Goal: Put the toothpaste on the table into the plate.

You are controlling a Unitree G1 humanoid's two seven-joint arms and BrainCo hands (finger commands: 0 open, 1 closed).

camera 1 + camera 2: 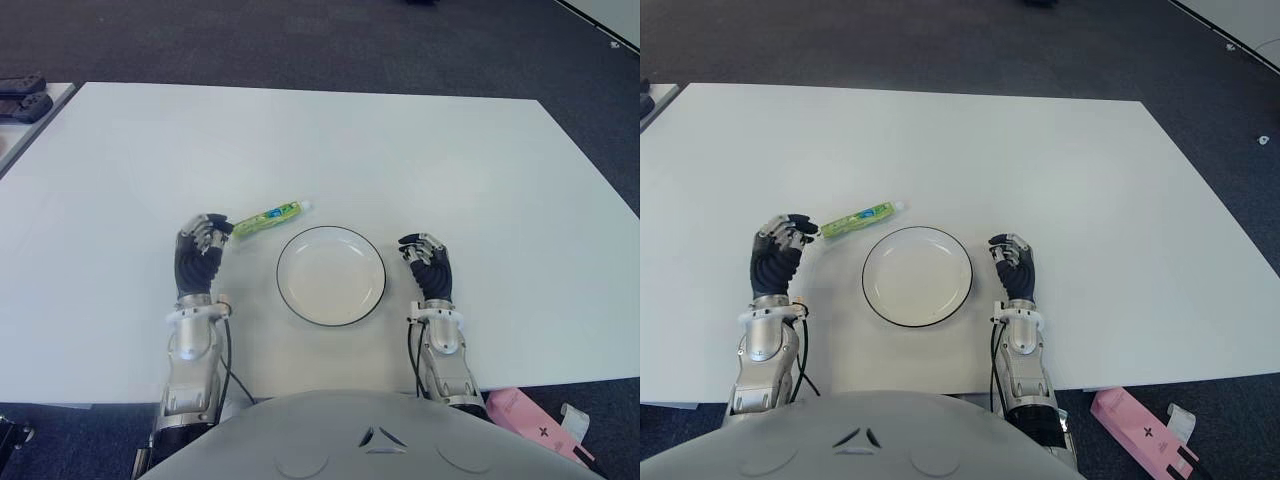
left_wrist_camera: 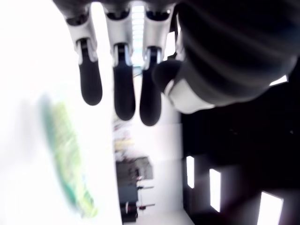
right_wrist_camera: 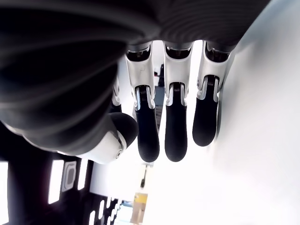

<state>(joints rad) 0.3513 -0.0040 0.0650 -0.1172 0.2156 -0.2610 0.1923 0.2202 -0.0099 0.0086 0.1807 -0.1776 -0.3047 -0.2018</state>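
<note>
A green toothpaste tube lies on the white table, just beyond the left rim of a white plate with a dark edge; nothing lies in the plate. My left hand sits left of the plate, its fingertips close to the tube's near end without holding it. In the left wrist view the fingers hang relaxed and the tube shows blurred beside them. My right hand sits right of the plate, fingers loosely curled, holding nothing.
A pink box lies on the dark floor past the table's near right corner. Black devices sit on another surface at the far left. The table's far edge borders dark carpet.
</note>
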